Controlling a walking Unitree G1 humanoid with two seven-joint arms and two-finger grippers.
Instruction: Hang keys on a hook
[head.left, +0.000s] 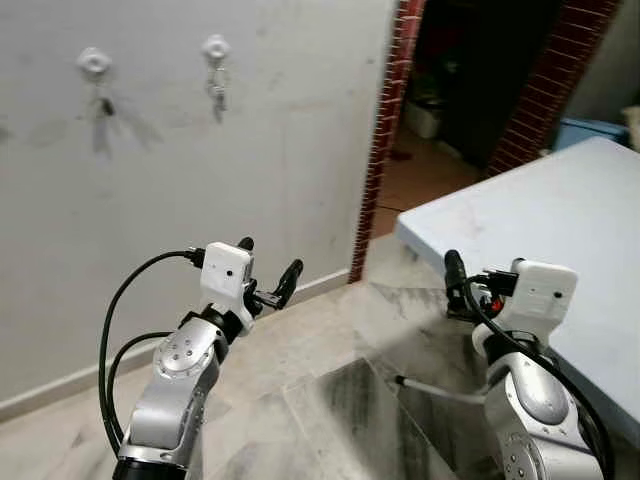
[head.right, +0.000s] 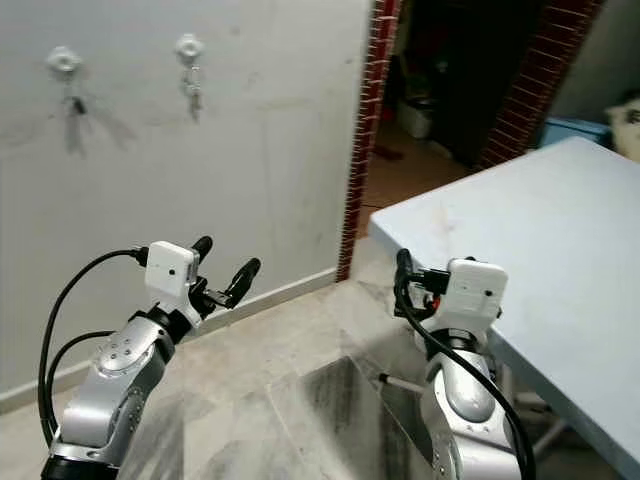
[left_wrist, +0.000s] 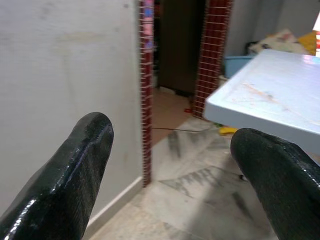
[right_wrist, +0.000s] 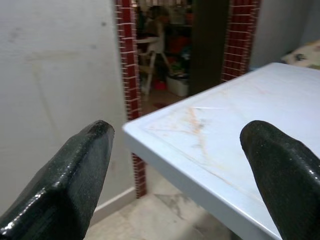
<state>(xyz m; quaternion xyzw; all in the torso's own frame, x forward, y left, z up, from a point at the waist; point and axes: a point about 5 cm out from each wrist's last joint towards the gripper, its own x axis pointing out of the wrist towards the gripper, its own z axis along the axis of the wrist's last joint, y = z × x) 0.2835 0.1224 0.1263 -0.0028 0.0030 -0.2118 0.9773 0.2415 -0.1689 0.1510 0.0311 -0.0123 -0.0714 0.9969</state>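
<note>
Two white hooks are fixed high on the grey wall. A bunch of keys (head.left: 217, 88) hangs from the right hook (head.left: 215, 46). Something small and dark dangles below the left hook (head.left: 93, 63). My left gripper (head.left: 268, 268) is held up in front of me, well below the hooks, open with nothing between its fingers (left_wrist: 75, 175). My right gripper (right_wrist: 180, 185) is raised beside the table's corner, open and empty too.
A pale blue table (head.left: 560, 230) stands on the right, its corner near my right arm. A doorway framed in red brick (head.left: 385, 140) opens into a dark room. The floor is grey marble tile (head.left: 330, 400).
</note>
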